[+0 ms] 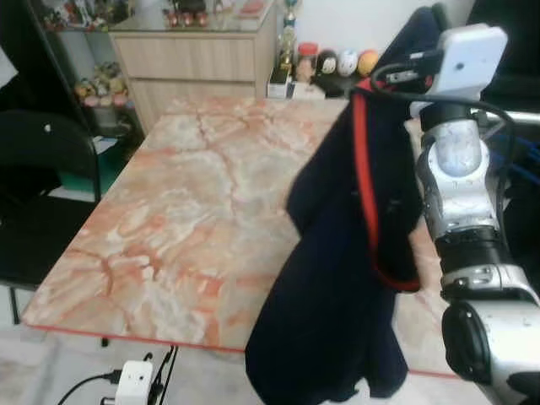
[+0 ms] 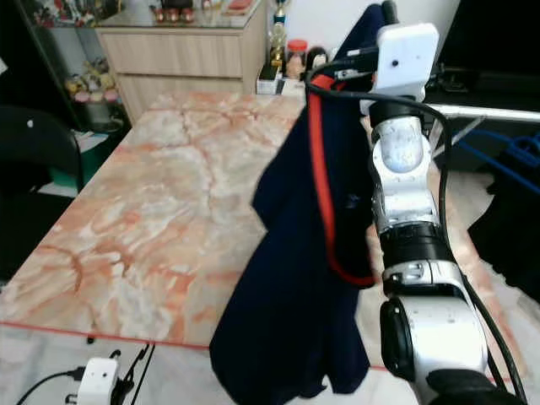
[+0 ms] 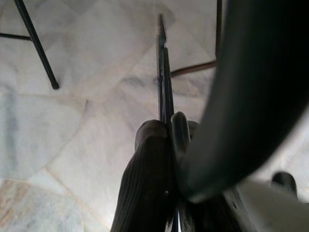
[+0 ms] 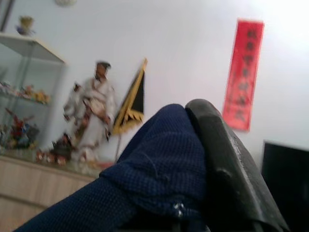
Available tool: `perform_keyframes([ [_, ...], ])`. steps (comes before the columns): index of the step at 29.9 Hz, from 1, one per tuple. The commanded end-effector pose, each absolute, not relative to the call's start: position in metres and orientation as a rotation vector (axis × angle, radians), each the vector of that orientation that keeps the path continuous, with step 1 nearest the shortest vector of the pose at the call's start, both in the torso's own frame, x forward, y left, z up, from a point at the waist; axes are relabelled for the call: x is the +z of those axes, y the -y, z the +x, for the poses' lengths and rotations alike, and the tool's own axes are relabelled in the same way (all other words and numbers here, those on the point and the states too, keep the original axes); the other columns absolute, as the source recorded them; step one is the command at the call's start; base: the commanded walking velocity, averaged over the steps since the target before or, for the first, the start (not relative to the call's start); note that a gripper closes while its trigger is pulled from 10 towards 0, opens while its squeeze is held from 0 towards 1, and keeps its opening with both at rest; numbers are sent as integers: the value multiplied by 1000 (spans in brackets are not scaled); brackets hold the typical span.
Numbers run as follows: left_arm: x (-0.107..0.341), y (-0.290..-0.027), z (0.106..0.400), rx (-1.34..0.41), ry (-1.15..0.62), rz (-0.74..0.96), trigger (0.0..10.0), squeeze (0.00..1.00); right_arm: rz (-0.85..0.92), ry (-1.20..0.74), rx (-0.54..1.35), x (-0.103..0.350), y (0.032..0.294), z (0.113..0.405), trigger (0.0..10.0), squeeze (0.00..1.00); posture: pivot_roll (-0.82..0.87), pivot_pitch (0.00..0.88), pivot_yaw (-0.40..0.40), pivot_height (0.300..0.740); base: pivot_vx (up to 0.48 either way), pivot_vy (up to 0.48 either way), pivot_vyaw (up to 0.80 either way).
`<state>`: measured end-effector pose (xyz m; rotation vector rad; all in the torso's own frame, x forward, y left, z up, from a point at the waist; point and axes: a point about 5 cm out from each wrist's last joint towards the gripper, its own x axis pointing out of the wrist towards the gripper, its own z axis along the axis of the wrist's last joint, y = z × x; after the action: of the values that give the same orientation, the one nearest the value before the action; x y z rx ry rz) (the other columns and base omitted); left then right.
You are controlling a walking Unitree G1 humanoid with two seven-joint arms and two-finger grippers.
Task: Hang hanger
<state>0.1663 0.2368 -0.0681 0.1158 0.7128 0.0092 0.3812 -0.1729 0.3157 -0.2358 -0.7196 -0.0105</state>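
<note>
Your right gripper (image 4: pixel 193 145) is raised at about 1 o'clock, pinching the navy garment (image 1: pixel 337 278), which drapes over the marble surface (image 1: pixel 169 219). Left gripper (image 3: pixel 166 140) hangs over the floor, fingers pressed together.

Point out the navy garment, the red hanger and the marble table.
navy garment (image 1: pixel 325 295): left eye view, middle of the hanging cloth.
red hanger (image 1: pixel 363 169): left eye view, its long red side.
marble table (image 1: pixel 177 211): left eye view, bare part of the top.

A home: marble dining table (image 1: pixel 169 219), wooden cabinet (image 1: pixel 190 67) with figurines.
</note>
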Motion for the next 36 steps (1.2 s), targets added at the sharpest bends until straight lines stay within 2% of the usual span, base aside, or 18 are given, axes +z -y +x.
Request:
perform_keyframes([
  [1, -70, -242, 161, 25, -729, 119, 10000, 0, -234, 773, 8, 329, 166, 378, 10000, 0, 17, 0, 15, 740, 349, 0, 0],
  [8, -70, -240, 161, 22, -719, 107, 10000, 0, -250, 728, 8, 321, 168, 381, 10000, 0, 19, 0, 13, 740, 151, 0, 0],
  [11, -71, -239, 160, 20, -726, 102, 10000, 0, -299, 574, 23, 293, 168, 387, 10000, 0, 16, 1, 12, 740, 0, 0, 0],
  [16, -72, -237, 158, 13, -727, 96, 10000, 0, -307, 436, 72, 258, 166, 384, 10000, 0, 18, 10, 12, 740, 0, 0, 0],
  [22, -73, -238, 156, 10, -739, 104, 10000, 0, -249, 189, 314, 204, 149, 362, 10000, 0, 6, 20, 13, 740, 0, 0, 0],
  [27, -73, -237, 158, 2, -739, 103, 10000, 0, -243, 38, 329, 171, 158, 343, 10000, 0, 0, 20, 16, 740, 0, 0, 0],
  [36, -74, -234, 158, -21, -754, 109, 10000, 0, -215, -128, 300, 145, 165, 320, 10000, 0, -5, 16, 18, 740, 0, 0, 0],
])
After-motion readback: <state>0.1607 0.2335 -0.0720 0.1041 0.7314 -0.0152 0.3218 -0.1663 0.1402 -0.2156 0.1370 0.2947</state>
